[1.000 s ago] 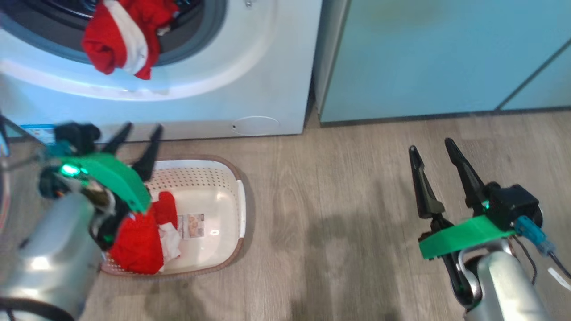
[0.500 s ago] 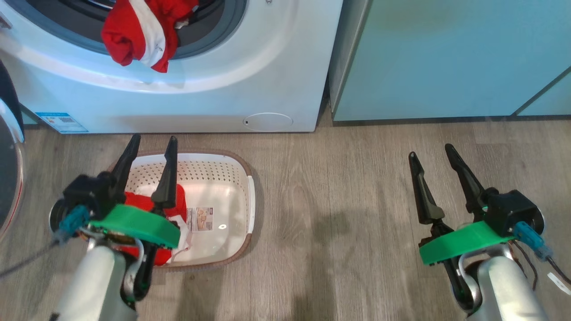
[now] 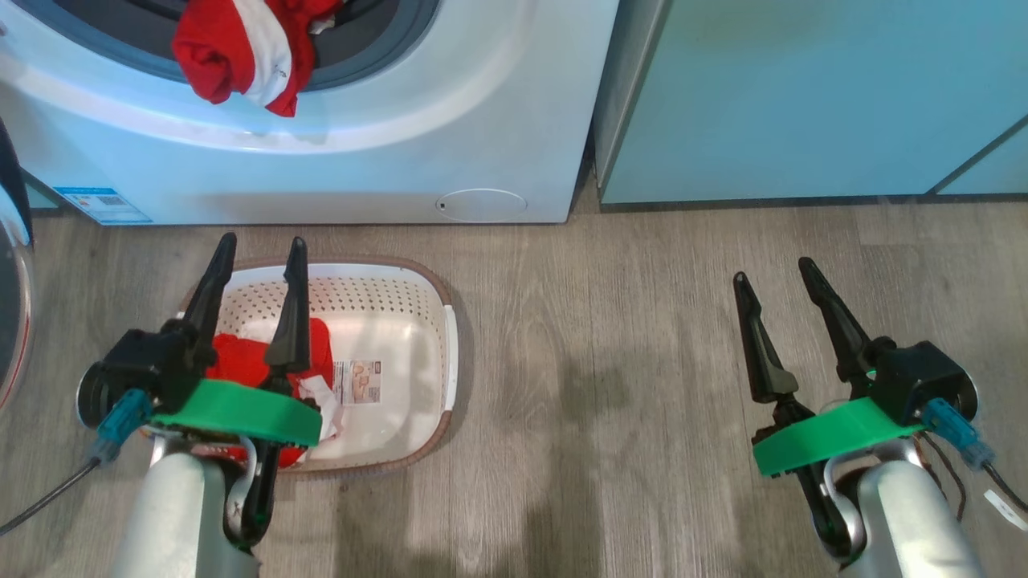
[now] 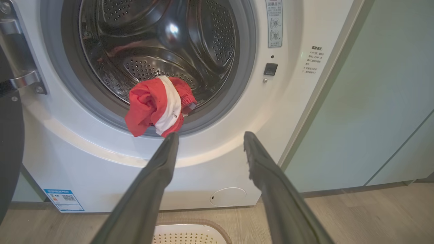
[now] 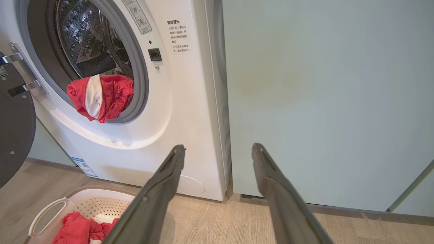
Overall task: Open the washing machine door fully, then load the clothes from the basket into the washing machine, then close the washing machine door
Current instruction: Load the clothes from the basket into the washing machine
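Left claw (image 3: 263, 241) is held open and empty, with its two fingers spread apart. It is held above the basket (image 3: 446, 345) and pointed toward the washing machine (image 3: 450, 104). Right claw (image 3: 771, 270) is held open and empty too, well apart from the basket, over the bare floor (image 3: 602, 361) in front of the teal cabinet (image 3: 803, 96).

Under the left claw, some red clothes (image 3: 241, 361) with a white bit are seen lying in the left part of the basket. The basket is set on the floor just in front of the machine. The door (image 5: 13, 135) is swung open at the left side.

One red and white piece (image 4: 154, 105) is not fully put in. It is draped over the grey ring (image 4: 237, 84) at the drum's mouth, and half of it is hanging outside.

Several things could go wrong from here. The hanging piece could be knocked down to the floor when more clothes are pushed in. It could also be pinched if the door is shut on it, and then the door may not be closed all the way. When the left claw is lowered, a finger could be caught on the basket wall, and the light basket could be dragged or lifted. Only part of the soft heap may be pinched, so the white bit could be left behind or dropped. The open door could be bumped by the left arm, since it is close beside it.
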Robot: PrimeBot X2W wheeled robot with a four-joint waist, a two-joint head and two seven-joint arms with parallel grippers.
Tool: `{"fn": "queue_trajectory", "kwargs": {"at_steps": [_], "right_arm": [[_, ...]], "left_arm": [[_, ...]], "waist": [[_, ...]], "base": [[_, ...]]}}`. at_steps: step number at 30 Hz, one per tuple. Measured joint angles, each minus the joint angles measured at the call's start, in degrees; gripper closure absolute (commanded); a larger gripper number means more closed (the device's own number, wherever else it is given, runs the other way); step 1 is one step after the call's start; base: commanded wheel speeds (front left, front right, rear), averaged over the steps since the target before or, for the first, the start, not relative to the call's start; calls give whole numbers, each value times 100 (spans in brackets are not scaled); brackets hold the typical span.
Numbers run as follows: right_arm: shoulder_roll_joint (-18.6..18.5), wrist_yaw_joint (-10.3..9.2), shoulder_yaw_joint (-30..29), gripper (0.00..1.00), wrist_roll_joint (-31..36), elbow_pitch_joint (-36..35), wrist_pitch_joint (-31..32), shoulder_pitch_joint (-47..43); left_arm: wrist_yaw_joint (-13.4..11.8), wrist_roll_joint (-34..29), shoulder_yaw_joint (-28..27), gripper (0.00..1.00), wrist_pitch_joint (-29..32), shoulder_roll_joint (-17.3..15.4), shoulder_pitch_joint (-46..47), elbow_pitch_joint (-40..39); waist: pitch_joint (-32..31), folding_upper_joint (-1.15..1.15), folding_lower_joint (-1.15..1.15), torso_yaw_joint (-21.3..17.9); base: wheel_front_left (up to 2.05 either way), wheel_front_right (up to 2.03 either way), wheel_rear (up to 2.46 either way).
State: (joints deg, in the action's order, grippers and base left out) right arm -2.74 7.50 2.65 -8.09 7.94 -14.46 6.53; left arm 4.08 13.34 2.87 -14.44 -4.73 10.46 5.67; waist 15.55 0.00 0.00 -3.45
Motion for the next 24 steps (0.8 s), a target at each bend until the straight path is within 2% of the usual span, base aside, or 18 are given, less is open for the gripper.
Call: {"fn": "queue_trajectory", "kwargs": {"at_steps": [8, 12, 18, 24], "right_arm": [[0, 0, 62, 0, -58, -32, 0, 77], [0, 0, 144, 0, -108, -69, 0, 259], [1, 0, 277, 0, -190, -66, 0, 459], [0, -1, 364, 0, -308, -75, 0, 636]], "left_arm": [[112, -413, -264, 0, -1, 77, 76, 450], [126, -567, -309, 0, -1, 8, 483, 755], [118, -583, -536, 0, 0, -268, 1291, 1239], [9, -709, -677, 0, 182, -781, 2314, 1592]], "waist": [[226, 0, 0, -99], [488, 0, 0, -187], [844, 0, 0, -378], [1197, 0, 0, -634]], "base": [[0, 0, 0], [0, 0, 0], [0, 0, 0], [0, 0, 0]]}}
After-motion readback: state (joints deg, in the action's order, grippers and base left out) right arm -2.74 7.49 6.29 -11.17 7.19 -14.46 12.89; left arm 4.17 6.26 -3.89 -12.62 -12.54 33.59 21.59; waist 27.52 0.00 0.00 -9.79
